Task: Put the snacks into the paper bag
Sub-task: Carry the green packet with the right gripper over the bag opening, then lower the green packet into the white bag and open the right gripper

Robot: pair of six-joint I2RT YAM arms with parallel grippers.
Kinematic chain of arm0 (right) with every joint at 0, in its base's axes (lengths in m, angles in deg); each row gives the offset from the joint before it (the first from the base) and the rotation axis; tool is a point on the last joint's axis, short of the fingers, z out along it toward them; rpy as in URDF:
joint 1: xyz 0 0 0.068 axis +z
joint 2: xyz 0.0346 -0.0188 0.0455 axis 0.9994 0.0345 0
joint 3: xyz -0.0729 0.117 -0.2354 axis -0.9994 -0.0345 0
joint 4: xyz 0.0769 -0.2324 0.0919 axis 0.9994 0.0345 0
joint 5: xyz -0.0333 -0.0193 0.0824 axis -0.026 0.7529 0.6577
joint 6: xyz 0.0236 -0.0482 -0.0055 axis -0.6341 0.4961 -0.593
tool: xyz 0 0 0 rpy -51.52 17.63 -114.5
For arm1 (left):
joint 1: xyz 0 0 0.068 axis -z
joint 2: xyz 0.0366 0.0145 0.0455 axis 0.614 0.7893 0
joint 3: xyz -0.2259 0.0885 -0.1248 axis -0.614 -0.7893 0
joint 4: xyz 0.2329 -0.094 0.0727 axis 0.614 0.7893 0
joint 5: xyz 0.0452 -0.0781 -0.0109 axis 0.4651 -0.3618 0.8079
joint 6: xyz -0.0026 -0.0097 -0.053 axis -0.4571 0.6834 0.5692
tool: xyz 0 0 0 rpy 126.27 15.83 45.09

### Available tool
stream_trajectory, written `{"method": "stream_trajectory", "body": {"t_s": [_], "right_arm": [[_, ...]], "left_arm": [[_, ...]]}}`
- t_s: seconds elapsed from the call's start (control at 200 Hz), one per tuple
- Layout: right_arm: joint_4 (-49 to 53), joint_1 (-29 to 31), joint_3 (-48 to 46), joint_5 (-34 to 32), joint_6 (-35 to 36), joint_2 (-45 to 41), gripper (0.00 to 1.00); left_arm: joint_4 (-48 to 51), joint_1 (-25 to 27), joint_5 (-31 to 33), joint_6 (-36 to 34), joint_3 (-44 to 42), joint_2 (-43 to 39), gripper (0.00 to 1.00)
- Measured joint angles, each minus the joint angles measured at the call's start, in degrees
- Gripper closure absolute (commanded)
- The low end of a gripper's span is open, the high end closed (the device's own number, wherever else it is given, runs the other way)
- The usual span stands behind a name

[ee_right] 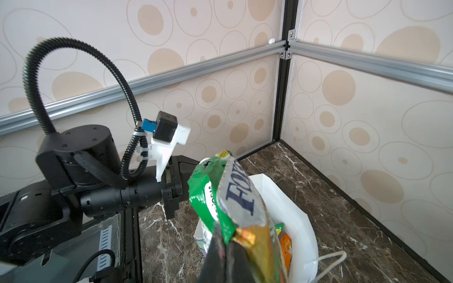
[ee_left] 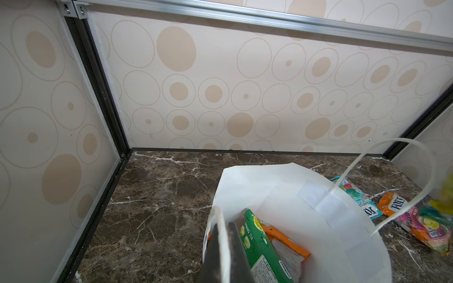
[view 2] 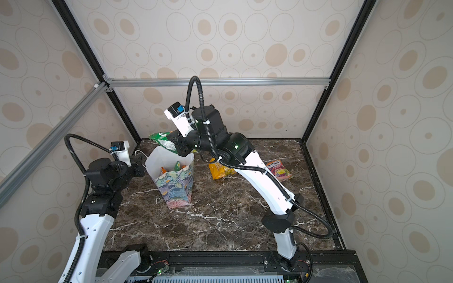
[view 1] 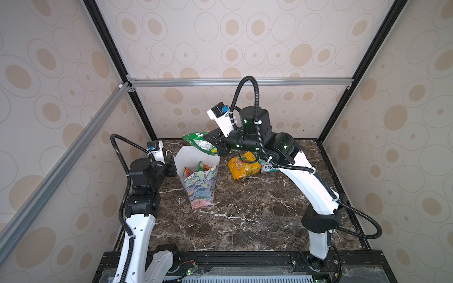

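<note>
Top view: right hand (view 1: 212,145) pinches green packet (view 1: 197,141) by one end, above the mouth of the paper bag (view 1: 202,186); yellow packet (view 1: 244,167) lies on surface (view 1: 245,215).
Left wrist: left hand (ee_left: 224,235) pressed together on bag rim, steadying it.
Right wrist: green packet looks light, crinkly, slippery; sealed edge judged the best hold.

The paper bag (view 1: 201,190), left of centre in both top views, is white inside and painted outside with pastel flowers in teal, blue, pink and orange. At its mouth a green packet (view 1: 199,142) shows silvery panels and dark blue lettering. To the right lie a yellow packet (view 1: 244,166), a teal packet (view 1: 267,168) and an orange-and-purple packet (view 2: 279,170). The tabletop (view 1: 245,220) is dark brown marble veined white. The walls (view 1: 245,36) are cream with beige ovals.
</note>
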Motion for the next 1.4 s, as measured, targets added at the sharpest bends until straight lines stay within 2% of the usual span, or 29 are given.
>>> {"method": "stream_trajectory", "body": {"t_s": [0.45,1.4], "right_arm": [[0.07,0.68,1.75,0.02,-0.98,9.68,1.00],[-3.63,-1.57,3.89,-6.08,0.46,16.96,1.00]], "left_arm": [[-0.02,0.00,-0.07,0.00,-0.02,0.02,1.00],[-0.02,0.00,-0.61,0.00,-0.02,0.00,1.00]]}}
